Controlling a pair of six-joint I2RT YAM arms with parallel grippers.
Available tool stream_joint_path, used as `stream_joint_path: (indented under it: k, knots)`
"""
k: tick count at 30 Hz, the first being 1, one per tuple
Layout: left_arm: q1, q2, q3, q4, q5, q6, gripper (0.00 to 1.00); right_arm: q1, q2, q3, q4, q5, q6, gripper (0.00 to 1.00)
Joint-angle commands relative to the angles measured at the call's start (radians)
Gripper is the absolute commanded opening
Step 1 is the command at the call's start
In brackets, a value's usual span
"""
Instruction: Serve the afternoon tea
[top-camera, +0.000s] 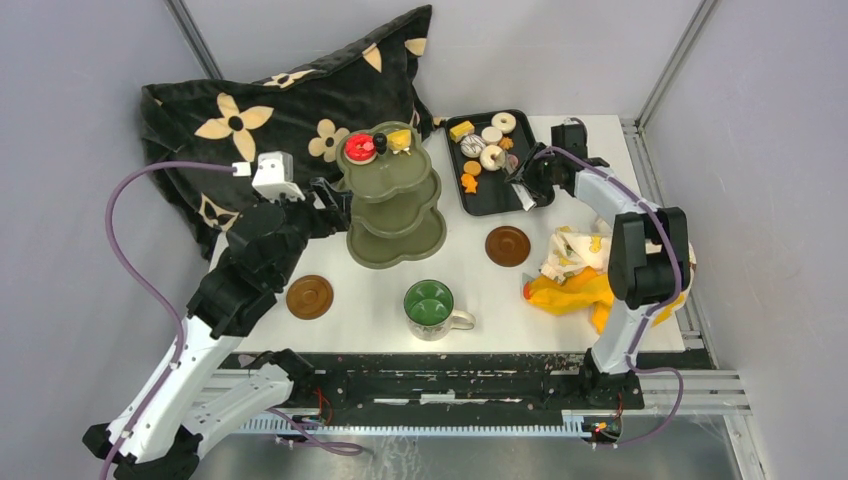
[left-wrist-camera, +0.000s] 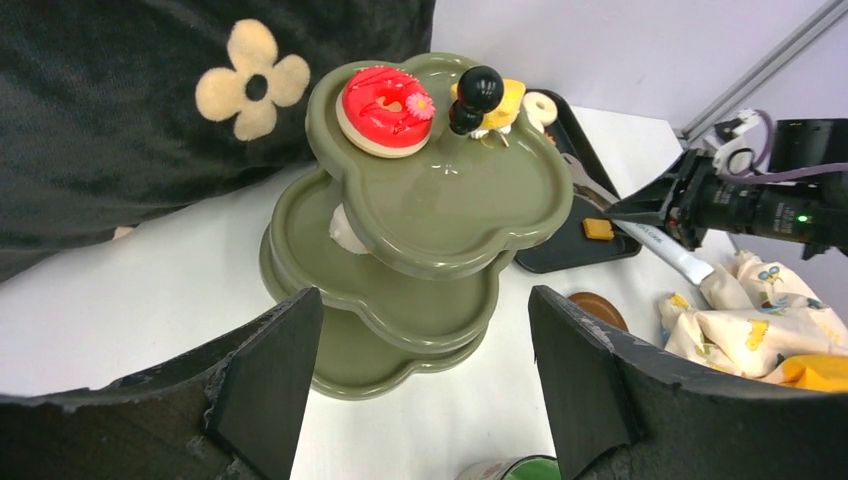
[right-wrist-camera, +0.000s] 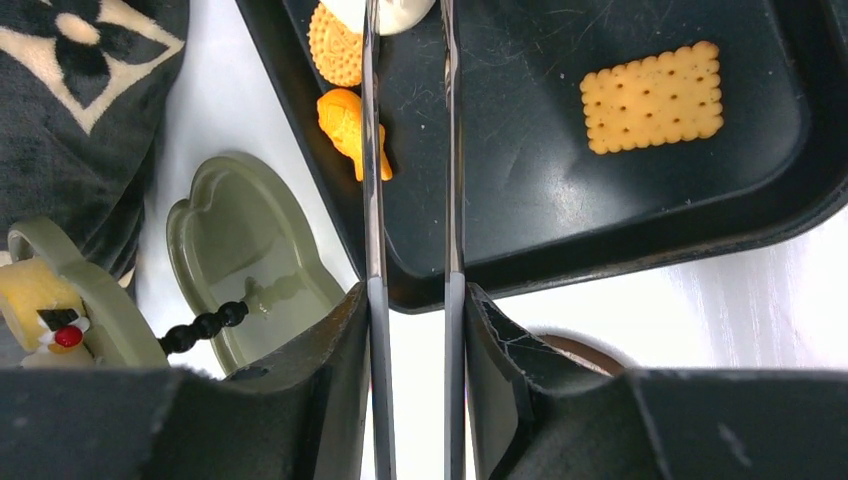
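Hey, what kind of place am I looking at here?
Probably a robot test cell staged for tea: grey panel walls, a white table, and toy pastries on a tiered stand.

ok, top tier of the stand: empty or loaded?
Loaded. A red-iced donut and a yellow pastry sit on the stand's top tier, either side of the black knob.

Top external: looked down from high above the stand (top-camera: 392, 182).
Left wrist: faced stand, close.
Right wrist: looked down beside stand, which all views shared.

white table (top-camera: 380, 300) | tiered stand (top-camera: 400, 245), black tray (top-camera: 495, 195), left saucer (top-camera: 309, 297), right saucer (top-camera: 507, 245), mug (top-camera: 430, 305), yellow cloth (top-camera: 575, 288)
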Motion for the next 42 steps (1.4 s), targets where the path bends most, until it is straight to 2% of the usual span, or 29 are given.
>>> stream_joint_path:
  k: [1, 4, 7, 11, 14, 18, 21, 25, 33, 37, 42]
  knots:
    - [0.000, 0.010, 0.031, 0.010, -0.044, 0.034, 0.82, -0.005, -0.119, -0.008, 0.035, 0.000, -0.023, 0.21]
    - [0.001, 0.000, 0.043, 0.007, -0.055, 0.048, 0.82, -0.004, -0.195, -0.026, -0.004, 0.013, -0.054, 0.14]
    - [0.001, -0.026, 0.051, 0.016, -0.052, 0.068, 0.82, -0.004, -0.269, -0.052, -0.050, 0.016, -0.089, 0.12]
    - [0.000, -0.028, 0.101, -0.013, -0.069, 0.090, 0.82, -0.005, -0.400, -0.090, -0.121, 0.004, -0.133, 0.11]
    - [-0.001, 0.002, 0.156, -0.084, -0.151, 0.068, 0.82, -0.001, -0.530, -0.115, -0.168, -0.041, -0.167, 0.11]
    - [0.000, 0.044, 0.210, -0.150, -0.215, 0.048, 0.83, 0.017, -0.710, -0.086, -0.293, -0.072, -0.215, 0.11]
    - [0.001, 0.060, 0.218, -0.158, -0.217, 0.036, 0.84, 0.084, -0.795, -0.024, -0.382, -0.079, -0.237, 0.12]
    - [0.000, 0.076, 0.224, -0.156, -0.215, 0.031, 0.84, 0.212, -0.814, 0.079, -0.453, -0.044, -0.251, 0.12]
    - [0.001, 0.074, 0.242, -0.172, -0.208, 0.030, 0.84, 0.443, -0.747, 0.136, -0.429, 0.022, -0.238, 0.13]
    - [0.001, 0.067, 0.255, -0.188, -0.224, 0.029, 0.84, 0.525, -0.708, 0.159, -0.423, 0.066, -0.246, 0.14]
    - [0.000, 0.056, 0.254, -0.186, -0.226, 0.030, 0.84, 0.572, -0.659, 0.194, -0.407, 0.091, -0.249, 0.14]
